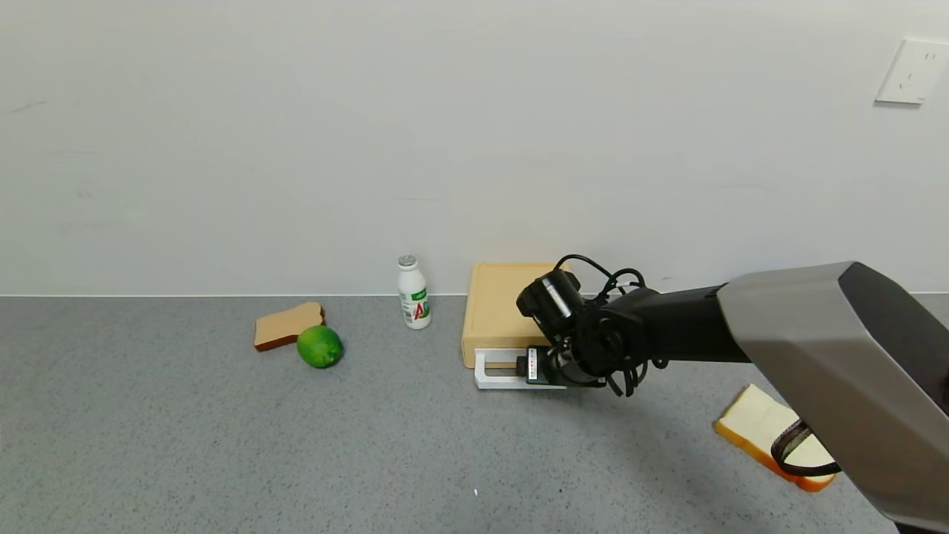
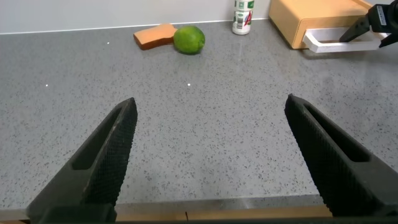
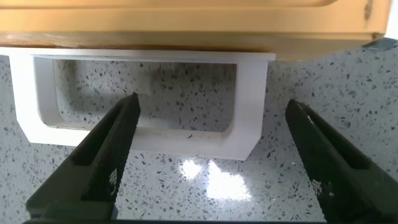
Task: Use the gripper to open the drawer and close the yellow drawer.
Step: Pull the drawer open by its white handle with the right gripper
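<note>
Grey speckled counter (image 1: 222, 445), flat and wide, up against a plain pale wall (image 1: 296, 133). White socket (image 1: 910, 71) high on the wall, far right.

Yellow drawer (image 1: 500, 308) at the back by the wall, shut or very nearly so in its low case. White loop handle (image 1: 493, 371) out in front, just above the counter. Also seen close up from the right wrist, with grey speckles showing through the loop (image 3: 143, 106).

Right gripper (image 1: 545, 368) reaching in from the right, low, right at the handle. Fingers (image 3: 106, 155) spread wide, one on each side, gripping nothing. Hard to tell if touching the handle.

Left gripper (image 2: 211, 162) raised over bare counter, well away from the drawer, fingers wide apart too, nothing between them.

Small white bottle (image 1: 414, 292) standing just left of the drawer. Green lime (image 1: 320, 346) farther left, touching a brown slice of toast (image 1: 285, 325). Pale slice of bread (image 1: 764, 430) at front right, partly under the right arm.
</note>
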